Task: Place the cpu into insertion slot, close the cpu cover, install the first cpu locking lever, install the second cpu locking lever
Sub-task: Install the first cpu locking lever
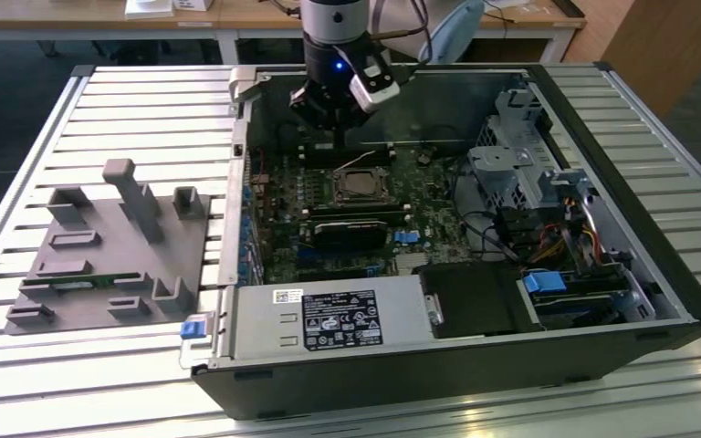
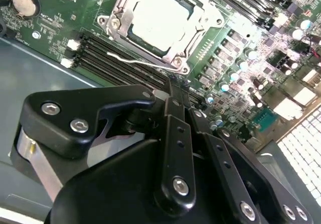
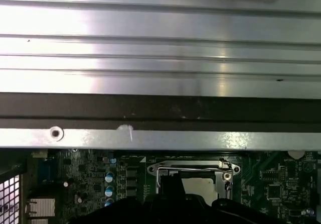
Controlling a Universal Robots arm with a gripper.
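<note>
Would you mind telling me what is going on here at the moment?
A single robot arm is working inside an open computer case, over the motherboard. The cpu sits in place with the cpu cover down over it. The gripper, fingers together, hovers just beside the cover, near a thin locking lever that stands raised at the cover's edge. That lever is not latched.

Robotics lab: opened computer case [image 1: 448, 379] on slatted aluminium bench [image 1: 143, 100].
</note>
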